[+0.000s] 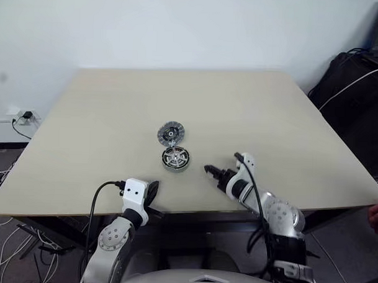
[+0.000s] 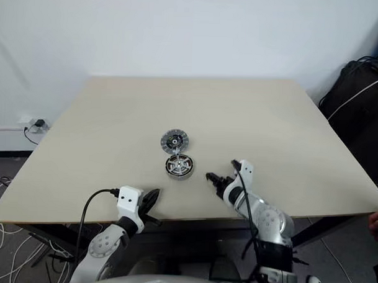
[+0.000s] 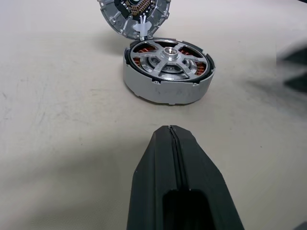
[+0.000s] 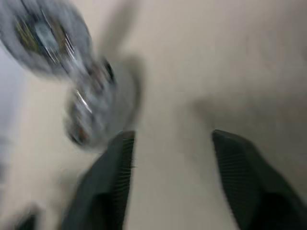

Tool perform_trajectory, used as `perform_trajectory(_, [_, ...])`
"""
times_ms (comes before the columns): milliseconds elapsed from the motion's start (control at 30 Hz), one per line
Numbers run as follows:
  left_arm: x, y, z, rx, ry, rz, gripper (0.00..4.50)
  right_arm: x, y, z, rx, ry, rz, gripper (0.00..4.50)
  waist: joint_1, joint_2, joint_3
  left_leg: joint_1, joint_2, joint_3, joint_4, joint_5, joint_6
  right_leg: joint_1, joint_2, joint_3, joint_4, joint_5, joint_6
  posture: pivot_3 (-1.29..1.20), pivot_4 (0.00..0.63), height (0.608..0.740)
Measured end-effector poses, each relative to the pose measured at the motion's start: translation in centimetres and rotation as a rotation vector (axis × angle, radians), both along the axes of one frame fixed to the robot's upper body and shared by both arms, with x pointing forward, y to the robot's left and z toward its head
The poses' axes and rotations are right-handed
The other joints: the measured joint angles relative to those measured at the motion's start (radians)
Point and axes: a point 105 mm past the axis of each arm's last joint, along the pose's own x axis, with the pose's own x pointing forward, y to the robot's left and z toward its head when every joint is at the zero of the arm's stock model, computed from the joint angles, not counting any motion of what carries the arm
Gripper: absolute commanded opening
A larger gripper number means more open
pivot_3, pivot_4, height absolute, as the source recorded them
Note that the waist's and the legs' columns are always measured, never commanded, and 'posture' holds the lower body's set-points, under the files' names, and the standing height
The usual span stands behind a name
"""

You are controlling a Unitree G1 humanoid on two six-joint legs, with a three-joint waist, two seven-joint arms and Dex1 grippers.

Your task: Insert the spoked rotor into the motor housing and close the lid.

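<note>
The beige surface [image 1: 252,112] spans most of the left eye view. At centre frame the motor housing [image 1: 175,158] stands on it with the spoked rotor [image 3: 168,55] seated inside, copper windings showing between the spokes. The lid [image 1: 171,133] lies ribbed face up just above it in the frame, touching its rim. The right hand [image 1: 220,169], lower right of centre, has its fingers apart and empty. The left hand [image 1: 152,193], lower left, has its fingers pressed together.
</note>
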Motion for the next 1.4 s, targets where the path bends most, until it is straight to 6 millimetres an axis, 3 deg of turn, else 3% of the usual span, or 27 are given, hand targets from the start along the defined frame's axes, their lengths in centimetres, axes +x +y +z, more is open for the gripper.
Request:
perform_trajectory(167, [0.0,-0.3,0.1,-0.006,-0.002,-0.008,0.0,-0.3,1.1,-0.2,-0.305,-0.173,0.164,0.1,0.001,-0.001,0.001,0.0,0.0,0.0,0.002,0.0,0.0,0.0,0.0,-0.001,0.0,0.001,0.001,0.0,0.0,0.74])
perform_trajectory(200, [0.1,-0.4,0.1,-0.006,-0.004,-0.009,0.0,-0.3,1.3,0.0,-0.358,-0.217,0.203,0.02,0.001,-0.002,0.001,0.0,0.0,0.0,0.002,0.0,0.0,0.0,0.0,-0.001,0.0,0.001,0.001,0.0,0.0,0.74])
perform_trajectory(367, [0.1,-0.3,0.0,-0.003,-0.002,-0.008,0.0,0.9,3.2,1.9,-0.59,-0.504,0.392,0.02,0.004,-0.007,0.004,0.0,0.001,0.0,0.003,0.0,0.0,0.001,0.001,-0.002,0.0,0.0,0.001,0.0,0.0,0.74])
perform_trajectory(600, [0.3,-0.3,0.1,-0.002,-0.01,-0.012,0.0,4.3,6.5,3.4,-0.624,-0.626,0.421,0.02,0.006,-0.013,0.007,0.0,0.001,0.0,0.004,0.0,0.0,0.002,0.001,-0.003,0.001,0.002,0.002,0.0,0.0,0.74])
perform_trajectory(800, [0.5,-0.3,0.3,-0.003,-0.026,-0.009,0.0,6.6,8.6,3.5,-0.627,-0.624,0.431,0.02,0.007,-0.013,0.007,0.0,0.001,0.0,0.004,0.001,-0.001,0.002,0.002,-0.003,0.001,0.002,0.002,0.0,0.0,0.74])
perform_trajectory(933, [0.4,-0.1,0.3,-0.001,-0.025,0.0,0.0,7.5,8.7,3.4,-0.626,-0.607,0.416,0.02,0.005,-0.013,0.007,0.001,0.001,0.002,0.004,0.001,-0.001,0.002,0.002,-0.004,0.002,0.002,0.002,0.0,0.0,0.74])
perform_trajectory(1200, [0.4,0.0,0.2,-0.002,-0.025,0.012,0.0,7.0,9.8,1.4,-0.598,-0.54,0.487,0.02,0.002,-0.013,0.007,0.001,0.001,0.003,0.004,0.001,-0.002,0.002,0.002,-0.004,0.004,0.003,0.002,0.0,0.0,0.74])
perform_trajectory(1400, [0.4,0.1,0.4,-0.002,-0.035,0.014,0.0,6.9,10.1,1.2,-0.625,-0.504,0.544,0.02,-0.001,-0.012,0.002,0.004,0.001,0.004,0.004,0.001,-0.002,0.003,0.002,-0.003,0.005,0.003,0.002,0.0,0.0,0.74])
